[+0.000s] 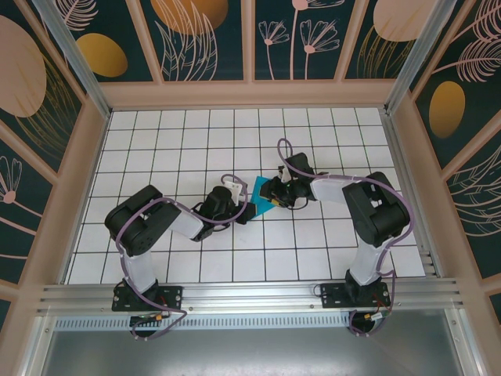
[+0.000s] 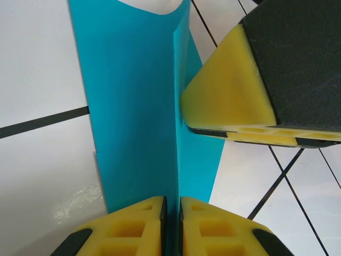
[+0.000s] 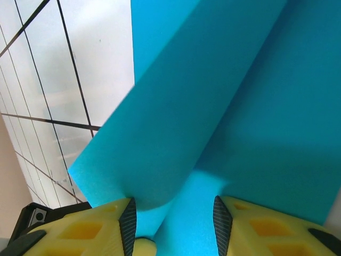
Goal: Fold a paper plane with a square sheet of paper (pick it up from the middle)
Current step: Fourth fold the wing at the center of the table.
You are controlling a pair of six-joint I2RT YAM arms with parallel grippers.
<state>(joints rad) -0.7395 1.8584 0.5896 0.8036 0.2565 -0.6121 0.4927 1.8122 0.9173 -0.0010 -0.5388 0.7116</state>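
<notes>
Top view: square sheet of paper (image 1: 261, 193), part folded, lies near the middle of the bench (image 1: 156, 141), wedged between left claw (image 1: 247, 210) and right claw (image 1: 277, 193), both low and nose to nose; risk is the two claws bumping, since they work the same small patch. Left wrist view: left claw (image 2: 171, 207) is clenched on the sheet (image 2: 133, 106), a raised crease running straight into the thin slit between its pads; one yellow finger (image 2: 229, 90) of the right claw sits against the side of that ridge. Risk: a pull from one side while the other holds could tear the thin paper or drag the crease off line, giving a lopsided plane. Right wrist view: right claw (image 3: 173, 216) has jaws apart with a bowed, unflattened flap of the sheet (image 3: 224, 106) bulging between them; cannot tell if it pinches or just brackets it. Risk: closing on that curl sets a soft, crooked fold; backing off lets the flap spring open, and the sheet may slide on the smooth bench (image 3: 101, 64)
</notes>
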